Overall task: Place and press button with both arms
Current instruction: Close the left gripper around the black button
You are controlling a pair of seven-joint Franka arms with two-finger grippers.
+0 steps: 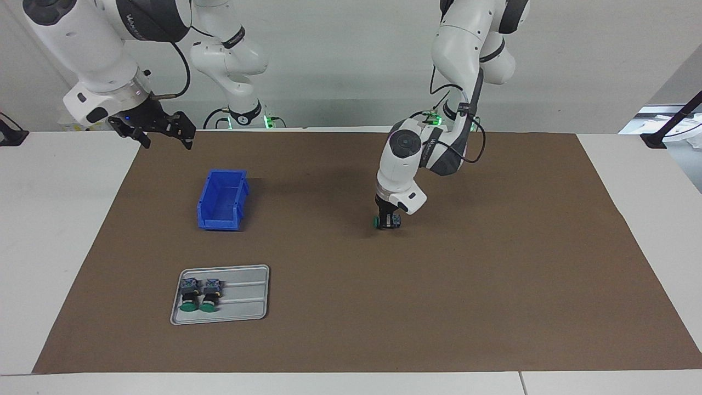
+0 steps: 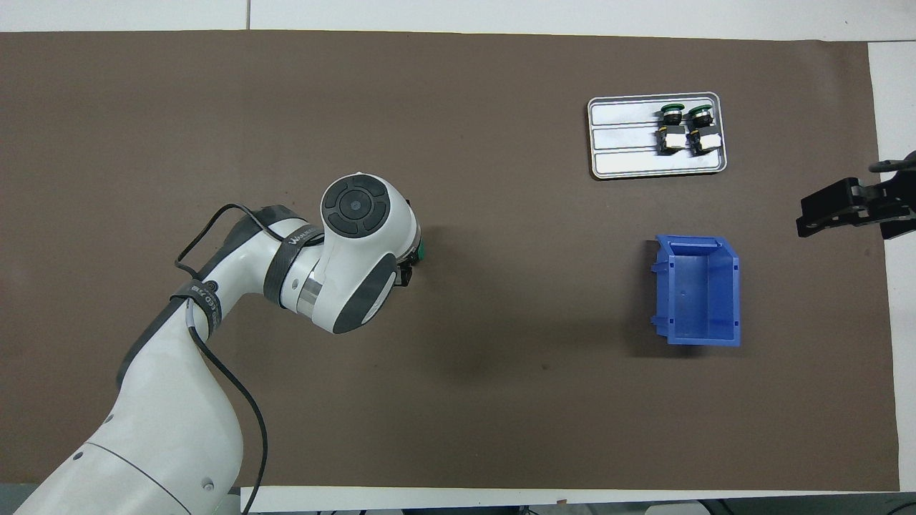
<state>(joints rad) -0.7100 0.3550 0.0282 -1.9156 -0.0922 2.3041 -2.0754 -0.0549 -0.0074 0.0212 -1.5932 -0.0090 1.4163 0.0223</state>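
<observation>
Down at mid-table in the facing view, the left gripper [image 1: 387, 220] has its jaws clamped on the small green-capped push-button switch [image 1: 379, 222], while overhead the right gripper [image 2: 834, 212] waits with jaws wide beside the blue plastic bin [image 2: 700, 292].

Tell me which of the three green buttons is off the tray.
The button in the left gripper, down at the brown mat mid-table. The other two buttons lie side by side in the grey tray, untouched.
</observation>
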